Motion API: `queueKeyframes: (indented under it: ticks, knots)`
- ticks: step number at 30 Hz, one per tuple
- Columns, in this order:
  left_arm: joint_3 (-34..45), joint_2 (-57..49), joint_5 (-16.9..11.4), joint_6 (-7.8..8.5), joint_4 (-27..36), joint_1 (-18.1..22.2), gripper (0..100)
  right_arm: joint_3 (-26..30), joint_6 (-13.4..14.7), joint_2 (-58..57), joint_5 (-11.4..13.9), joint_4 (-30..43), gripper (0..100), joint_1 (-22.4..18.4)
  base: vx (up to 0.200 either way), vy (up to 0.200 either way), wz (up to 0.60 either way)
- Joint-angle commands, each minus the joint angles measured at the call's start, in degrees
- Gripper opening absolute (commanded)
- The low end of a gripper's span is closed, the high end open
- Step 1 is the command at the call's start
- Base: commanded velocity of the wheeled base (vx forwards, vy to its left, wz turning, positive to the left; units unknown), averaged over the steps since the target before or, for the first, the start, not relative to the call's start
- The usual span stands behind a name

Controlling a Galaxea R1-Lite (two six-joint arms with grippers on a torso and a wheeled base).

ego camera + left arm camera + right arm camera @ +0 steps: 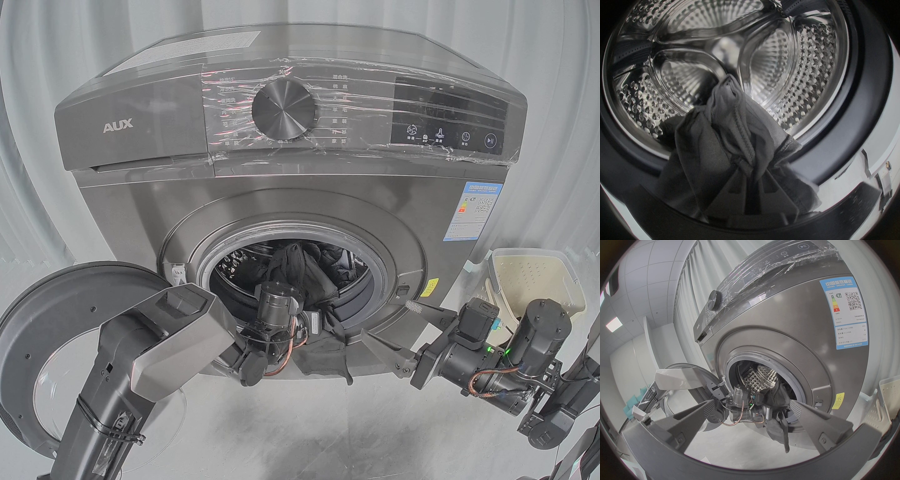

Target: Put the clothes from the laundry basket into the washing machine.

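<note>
**Garment at the opening, loading not finished**

Found the dark garment (299, 265) bunched in the round opening of the washing machine (350, 200). Saw its upper part inside the opening, standing in front of the drum (775, 62), and its lower part draped over the lower rim and hanging outside, below the opening. Judged this piece as only half loaded. Saw mostly bare steel behind it, deeper inside the opening.

Saw the laundry basket (539, 275) to the right of the opening, beside the machine, showing only bare wall in its visible part. Judged little or nothing left there, but could not check the hidden part. Left to do, by judgement: bring the hanging tail in past the rim and let go.

Located the left gripper (752, 179) just at the lower rim of the opening, fingers closed on a fold of the dark garment and partly covered by it. Located the right gripper (384, 320) outside, to the lower right of the opening, fingers spread wide, holding nothing.

- **Garment:** thin, soft and matt, with a stitched seam, falling in loose folds.
- **Drum:** shiny steel, punched with small holes, with smooth raised ribs.
- **Seal (859, 103) around the opening:** dark smooth rubber.
- **Machine front:** brushed grey metal.
- **Door (56, 325):** round, swung open to the left of the opening.
- **Basket:** pale hard plastic, perforated.
</note>
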Motion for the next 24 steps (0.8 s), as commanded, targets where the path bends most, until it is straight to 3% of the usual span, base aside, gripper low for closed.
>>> queueKeyframes:
  ticks: [1, 4, 8, 20, 21, 24]
  knots:
    - [-6.85, 0.7, 3.55, -0.19, -0.29, 1.61, 0, -0.01, -0.01, -0.05, 0.1, -0.14, 100, 0.12, 0.0, 0.0, 0.0]
    - [-11.68, 1.84, 5.13, -0.19, -1.17, 2.58, 0, -0.1, -0.01, -0.22, 0.01, -0.05, 100, 0.21, 0.0, 0.0, 0.0]
    - [-15.29, 2.46, 5.13, -0.19, -2.75, 3.19, 0, -0.1, -0.01, -0.22, 0.01, -0.14, 100, 0.3, 0.0, 0.0, 0.0]
    - [-13.97, 2.72, 5.13, -0.37, -4.42, 2.58, 0, -0.01, -0.01, -0.22, 0.1, -0.14, 100, 0.3, 0.0, 0.0, 0.0]
    - [-13.88, 2.54, 5.13, -0.37, -5.04, 2.49, 100, -0.01, 0.16, -0.22, 0.01, -0.14, 100, 0.3, 0.0, 0.0, 0.0]
    - [-13.35, 1.58, 5.13, -0.45, -6.62, 1.79, 100, 0.26, 0.25, -0.31, 0.01, -0.14, 100, 0.21, 0.0, 0.0, 0.0]
